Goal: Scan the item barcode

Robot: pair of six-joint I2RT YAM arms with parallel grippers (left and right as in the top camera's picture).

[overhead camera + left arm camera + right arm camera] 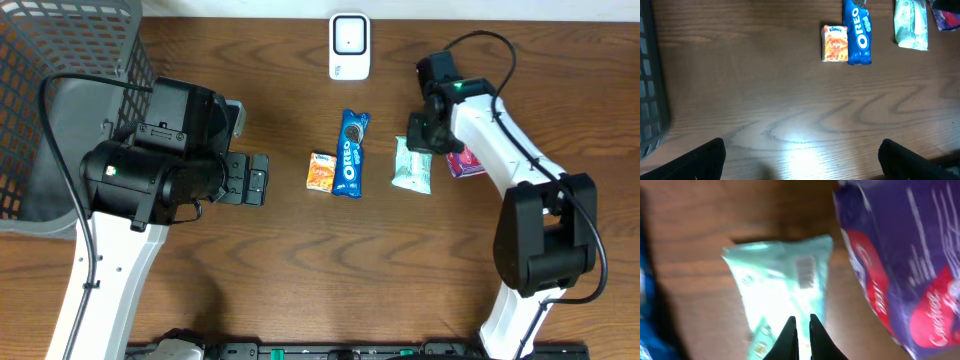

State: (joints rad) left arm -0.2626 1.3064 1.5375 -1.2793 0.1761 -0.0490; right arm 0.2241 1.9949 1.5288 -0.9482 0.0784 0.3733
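Note:
A pale green packet [411, 168] lies flat on the table, with a barcode [805, 272] showing on its upper face in the right wrist view. My right gripper [801, 322] hangs just over it, the jaws shut to a thin slit with nothing visibly pinched; overhead, that gripper [420, 135] sits at the packet's far end. A white scanner [349, 46] stands at the back edge. My left gripper [802, 167] is wide open above bare wood, well left of the items.
A blue Oreo pack [351, 152] and a small orange packet [320, 171] lie mid-table. A purple and red packet [465, 162] lies just right of the green one. A dark mesh basket [60, 60] fills the back left corner.

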